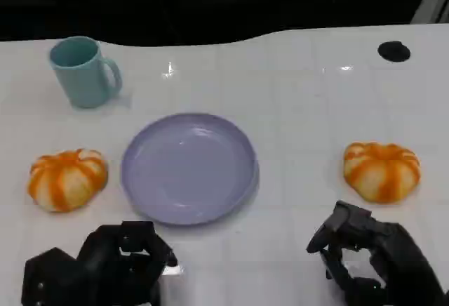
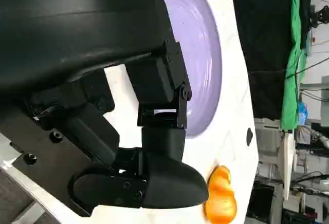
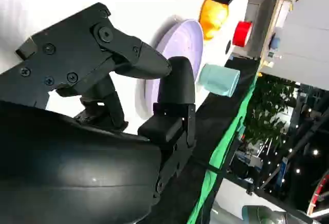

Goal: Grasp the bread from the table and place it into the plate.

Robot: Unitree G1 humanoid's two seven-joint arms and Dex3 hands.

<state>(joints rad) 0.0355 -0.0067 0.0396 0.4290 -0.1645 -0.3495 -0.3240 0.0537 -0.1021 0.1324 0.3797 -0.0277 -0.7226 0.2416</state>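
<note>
Two round orange-and-white breads lie on the white table, one bread (image 1: pixel 67 178) left of the lavender plate (image 1: pixel 188 168) and the other bread (image 1: pixel 382 170) to its right. The plate holds nothing. My left hand (image 1: pixel 105 264) hovers near the front edge, below the plate's left side, fingers closed and empty. My right hand (image 1: pixel 372 260) is low at the front right, just in front of the right bread, also empty with fingers closed. The left wrist view shows the left hand (image 2: pixel 128 106), the plate (image 2: pixel 200 54) and the right bread (image 2: pixel 222 203). The right wrist view shows the right hand (image 3: pixel 118 106), the plate (image 3: pixel 177 49) and the left bread (image 3: pixel 213 11).
A teal mug (image 1: pixel 84 71) stands at the back left, behind the left bread. A small black object (image 1: pixel 393 51) lies at the back right near the table's far edge. Bare white table lies between the plate and the right bread.
</note>
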